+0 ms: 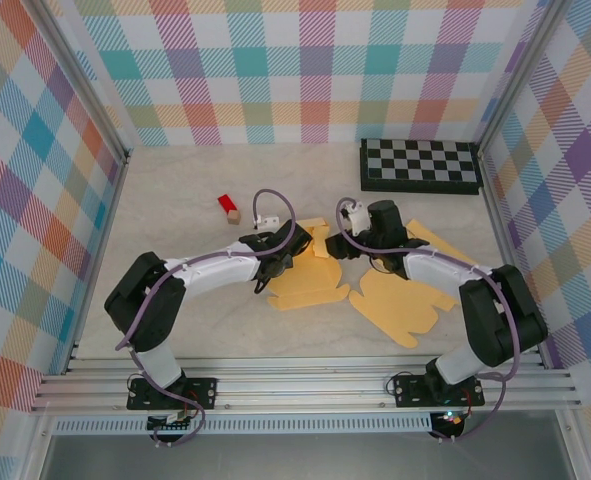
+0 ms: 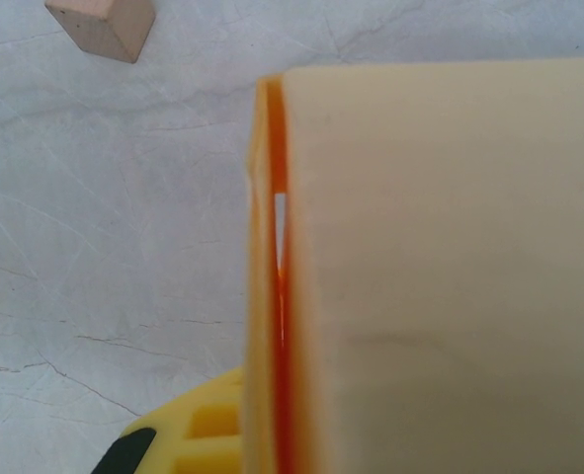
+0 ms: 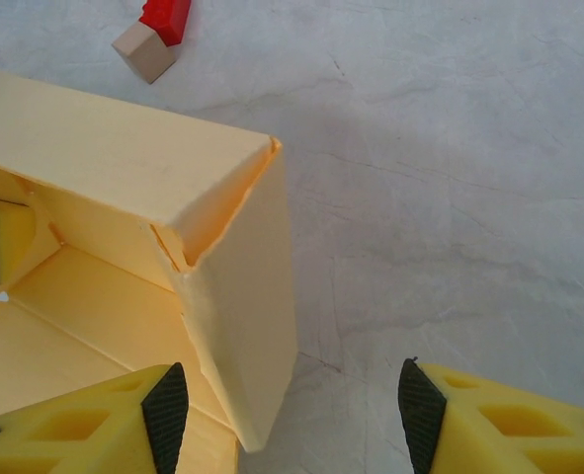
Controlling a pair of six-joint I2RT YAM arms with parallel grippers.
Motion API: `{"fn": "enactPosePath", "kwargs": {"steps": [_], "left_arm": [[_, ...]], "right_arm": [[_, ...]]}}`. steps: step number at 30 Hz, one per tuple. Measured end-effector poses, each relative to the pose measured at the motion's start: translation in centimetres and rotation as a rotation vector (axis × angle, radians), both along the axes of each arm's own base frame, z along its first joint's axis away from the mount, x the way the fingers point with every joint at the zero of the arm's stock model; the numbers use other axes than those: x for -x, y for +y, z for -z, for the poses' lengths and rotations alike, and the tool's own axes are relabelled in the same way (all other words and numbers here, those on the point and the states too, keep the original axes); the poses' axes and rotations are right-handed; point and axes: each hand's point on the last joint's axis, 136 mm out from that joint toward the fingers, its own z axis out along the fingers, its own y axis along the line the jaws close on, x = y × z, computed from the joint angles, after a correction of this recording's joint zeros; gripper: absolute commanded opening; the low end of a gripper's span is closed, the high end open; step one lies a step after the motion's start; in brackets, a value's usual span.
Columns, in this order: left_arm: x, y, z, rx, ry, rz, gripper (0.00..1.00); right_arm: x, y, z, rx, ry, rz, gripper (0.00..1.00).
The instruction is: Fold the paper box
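Yellow paper box sits in the middle of the pale grey surface, between the two arms. It is only half made. One long wall stands up, and at its end a side wall bends round to make a corner. A little flap is tucked in at that corner, but the fold looks loose and a bit crooked.

I think the step now is making this corner stand up properly. The left arm's fingers are closed on the long wall, which is folded double, and they hold it up. One of them peeks out inside the box in the right wrist view. The right arm's fingers are open. The bottom tip of the side wall hangs between them, and they do not pinch it.

Next, I think the right fingers need to take that side wall, or push it, so it stands straight and the flap slides in snugly. The left fingers should keep the long wall up, or the corner may flop open.

Inside the box I can see its flat yellow floor and the left finger, and no other thing. More flat yellow paper lies near the right arm. A small wooden block and a red block lie on the surface just past the box.
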Motion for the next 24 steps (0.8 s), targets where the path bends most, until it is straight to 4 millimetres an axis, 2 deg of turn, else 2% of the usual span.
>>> {"fn": "enactPosePath", "kwargs": {"steps": [6,12,18,21,24], "left_arm": [[0.1,-0.2,0.1,0.013,0.01,0.004,0.0],[0.3,-0.6,0.3,0.034,0.027,0.014,0.0],[0.5,-1.0,0.5,0.053,0.04,0.021,0.0],[0.5,-1.0,0.5,0.062,0.043,0.016,0.0],[0.6,-0.8,0.7,0.065,0.053,0.006,0.0]], "right_arm": [[-0.2,1.8,0.5,-0.008,-0.001,-0.012,0.55],[-1.6,1.8,0.3,-0.006,-0.017,0.039,0.48],[-2.6,2.2,-0.7,0.003,-0.06,0.072,0.34],[-2.6,2.6,-0.5,0.029,-0.074,0.084,0.28],[-2.8,2.6,0.1,0.077,-0.095,0.113,0.16]]}}
